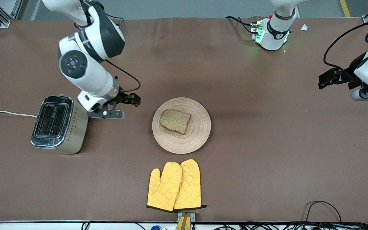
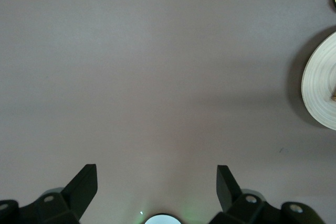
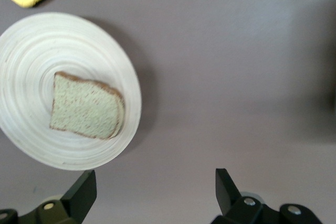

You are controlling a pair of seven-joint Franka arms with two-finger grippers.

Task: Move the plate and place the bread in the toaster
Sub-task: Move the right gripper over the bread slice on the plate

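Oven mitts: a yellow quilted pair (image 1: 175, 186) lies flat at the counter's (image 1: 267, 159) near edge, nearer to the front camera than everything else; likely spare props, clear of both arms' paths.
Plate: the plate (image 1: 200, 127) rests mid-counter just beyond the mitts from the camera, apart from them, carrying the slice so it can be shifted as one load.
Bread: the bread (image 1: 175, 121) lies flat on the plate, a little off centre, nothing touching it.
Toaster: the toaster (image 1: 57, 125) stands upright toward the right arm's end, both slots empty and facing up, white cord (image 1: 6, 112) trailing off the counter edge.
Right gripper: the right gripper (image 1: 133, 99) hangs between toaster and plate, jaws spread wide, holding nothing; probably poised for the bread.
Left gripper: the left gripper (image 1: 329, 78) waits over bare counter at the left arm's end, jaws fully apart, empty.
Obstructions: none seen between bread and toaster.
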